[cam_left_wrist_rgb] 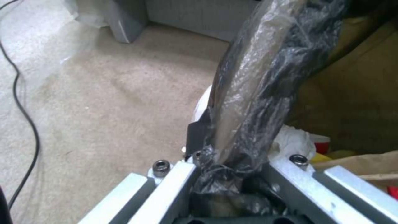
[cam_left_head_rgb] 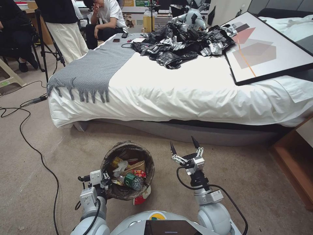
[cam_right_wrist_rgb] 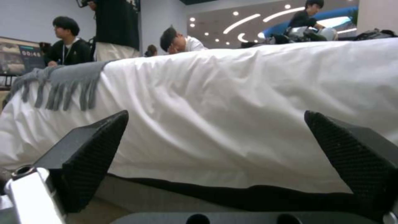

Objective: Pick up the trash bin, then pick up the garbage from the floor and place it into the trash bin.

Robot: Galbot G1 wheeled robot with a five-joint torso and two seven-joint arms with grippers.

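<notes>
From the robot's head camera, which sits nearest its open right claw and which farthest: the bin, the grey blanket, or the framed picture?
From the right gripper:
1. Trash bin, held off the floor just to its left.
2. Framed picture, on the bed, ahead to the right.
3. Grey blanket, on the bed's far left; close to the picture's distance.

We see the bin [cam_left_head_rgb: 127, 173] at about 7 o'clock in the head view, held above the carpet, tilted so its round mouth faces up toward us. A dark brown-black bag [cam_left_wrist_rgb: 257, 77] lines it and folds crumpled over the rim; in the left wrist view that bag edge is pinched between closed jaws. Inside lies the garbage: a clear bottle [cam_left_head_rgb: 131, 180] with a green label at 5 o'clock of the mouth, a crumpled white tissue [cam_left_head_rgb: 120, 167] toward 9 o'clock, a tan paper piece [cam_left_head_rgb: 137, 165] near the middle, a yellow wrapper [cam_left_head_rgb: 116, 161] at 10 o'clock. A red-and-white wrapper [cam_left_head_rgb: 142, 196] lies at the bin's 5 o'clock, partly under its wall.
</notes>
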